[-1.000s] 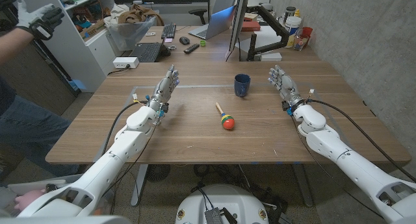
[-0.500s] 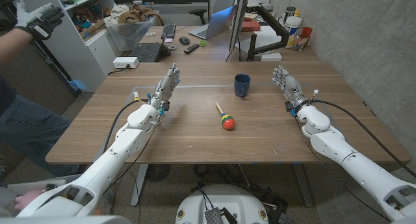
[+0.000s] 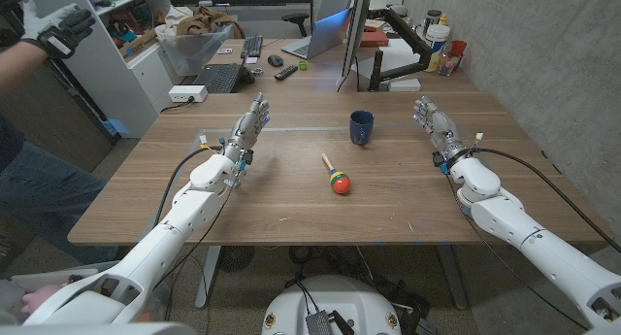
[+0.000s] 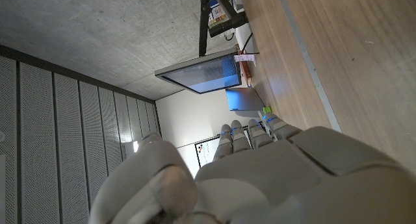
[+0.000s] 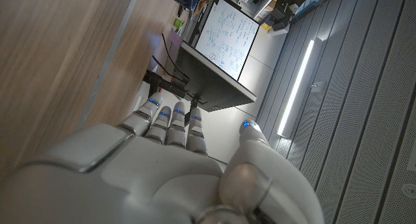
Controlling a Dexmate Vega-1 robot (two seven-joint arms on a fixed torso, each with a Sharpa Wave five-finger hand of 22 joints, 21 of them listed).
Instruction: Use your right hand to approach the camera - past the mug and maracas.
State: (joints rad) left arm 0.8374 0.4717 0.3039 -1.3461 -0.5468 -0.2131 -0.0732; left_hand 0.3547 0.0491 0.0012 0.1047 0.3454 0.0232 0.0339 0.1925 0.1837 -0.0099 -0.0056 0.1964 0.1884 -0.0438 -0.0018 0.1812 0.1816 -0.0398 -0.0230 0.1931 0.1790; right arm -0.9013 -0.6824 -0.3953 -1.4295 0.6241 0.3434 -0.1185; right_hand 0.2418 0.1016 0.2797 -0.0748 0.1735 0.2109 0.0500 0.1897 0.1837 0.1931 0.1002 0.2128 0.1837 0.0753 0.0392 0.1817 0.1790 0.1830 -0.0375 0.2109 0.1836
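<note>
A dark blue mug (image 3: 361,127) stands upright on the wooden table (image 3: 291,194) toward the back middle. In front of it lies a maraca (image 3: 337,177) with a thin stick and a red, yellow and green head. My right hand (image 3: 434,128) is at the right of the table, well to the right of the mug, fingers straight and apart, holding nothing; its palm fills the right wrist view (image 5: 175,159). My left hand (image 3: 246,131) is at the left side, fingers apart and empty, also seen from the palm side.
A monitor (image 3: 351,34), a laptop, keyboards and bottles crowd the desk behind the table. A person in a white and black glove (image 3: 58,29) stands at the left edge. A concrete wall runs along the right.
My right hand has drifted to the right and slightly back, away from the mug. The left hand, mug and maraca have not moved.
</note>
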